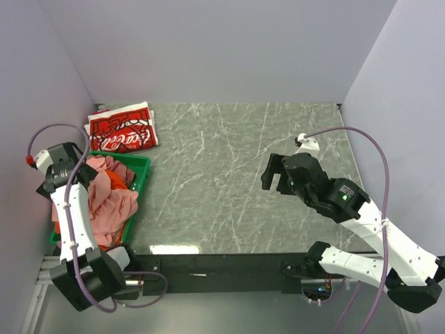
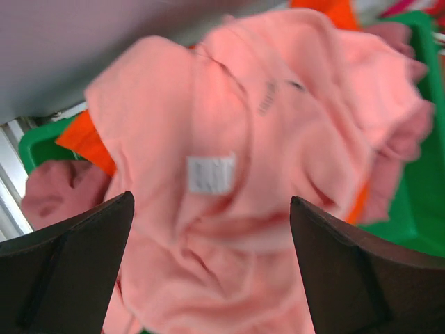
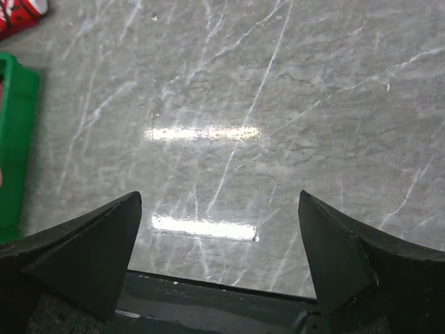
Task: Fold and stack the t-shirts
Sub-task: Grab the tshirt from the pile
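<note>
A folded red t-shirt with white Coca-Cola print (image 1: 122, 129) lies at the far left of the table; a corner of it shows in the right wrist view (image 3: 19, 14). A crumpled salmon-pink t-shirt (image 1: 110, 202) lies on top of the heap in the green crate (image 1: 142, 167). An orange t-shirt (image 1: 116, 181) and a mauve one (image 1: 111, 165) show beneath it. In the left wrist view the pink shirt (image 2: 264, 139) fills the frame, with orange (image 2: 87, 142) and mauve (image 2: 52, 191) at its edges. My left gripper (image 2: 211, 202) is open right above the pink shirt. My right gripper (image 1: 272, 174) is open and empty above the bare table.
The green crate (image 3: 17, 139) stands at the table's left edge against the left wall. Grey walls close in the left, back and right. The marble table top (image 1: 229, 181) stretches between the crate and my right arm. A dark rail runs along the near edge.
</note>
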